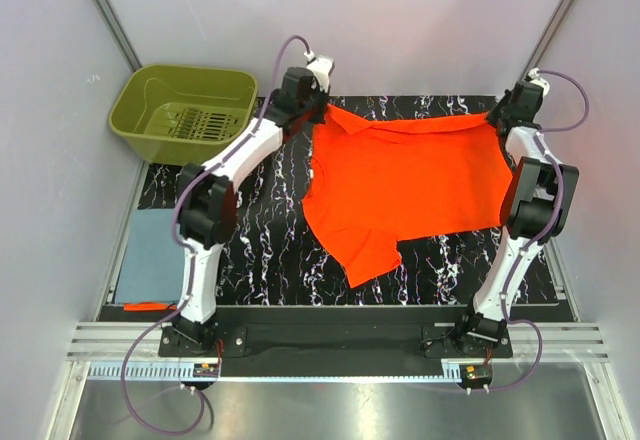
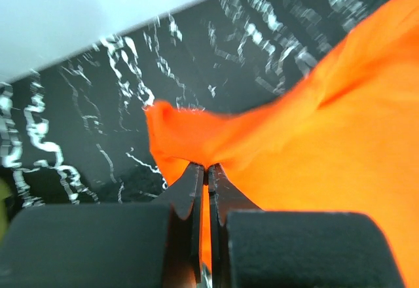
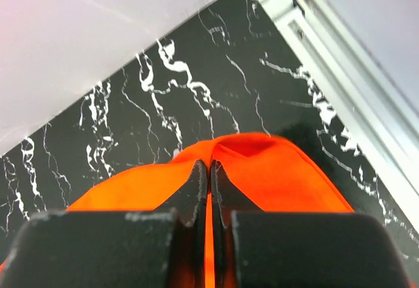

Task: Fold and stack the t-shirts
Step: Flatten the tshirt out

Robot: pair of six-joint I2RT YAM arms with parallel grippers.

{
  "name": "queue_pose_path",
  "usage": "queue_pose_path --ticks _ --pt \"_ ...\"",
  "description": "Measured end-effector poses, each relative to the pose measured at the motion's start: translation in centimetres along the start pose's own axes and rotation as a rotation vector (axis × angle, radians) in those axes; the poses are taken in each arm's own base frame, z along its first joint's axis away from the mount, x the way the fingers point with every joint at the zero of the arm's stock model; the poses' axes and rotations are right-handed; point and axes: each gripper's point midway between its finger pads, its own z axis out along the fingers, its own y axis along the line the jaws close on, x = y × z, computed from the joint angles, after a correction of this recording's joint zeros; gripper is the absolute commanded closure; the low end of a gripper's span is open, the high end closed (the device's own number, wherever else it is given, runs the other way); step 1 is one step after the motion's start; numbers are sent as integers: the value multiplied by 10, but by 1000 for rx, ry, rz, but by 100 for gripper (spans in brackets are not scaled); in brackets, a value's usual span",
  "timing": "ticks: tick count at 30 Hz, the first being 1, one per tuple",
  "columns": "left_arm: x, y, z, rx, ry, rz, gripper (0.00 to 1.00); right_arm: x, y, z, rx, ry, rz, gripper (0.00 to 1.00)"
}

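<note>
The left claw is clenched on a far corner of the orange t-shirt, with bunched cloth pinched at its tips. The right claw grips the opposite far corner, jaws pressed together on the fabric. The shirt spans between both claws and spreads back from them over the black marbled mat. The blue-grey folded t-shirt lies flat much nearer the robot than the left claw, off to its left. The green basket sits beside that claw's left.
</note>
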Motion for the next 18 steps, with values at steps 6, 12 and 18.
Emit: queue_pose_path --ticks 6,12,18 --pt "-98 -10 -84 25 -186 39 100 -3 0 -27 19 45 50 100" --pt "-200 -26 -212 65 -443 129 100 -127 48 -149 -93 -212 94 100" --pt "-258 -45 -393 104 -736 202 100 -249 96 -372 -304 -653 113 100"
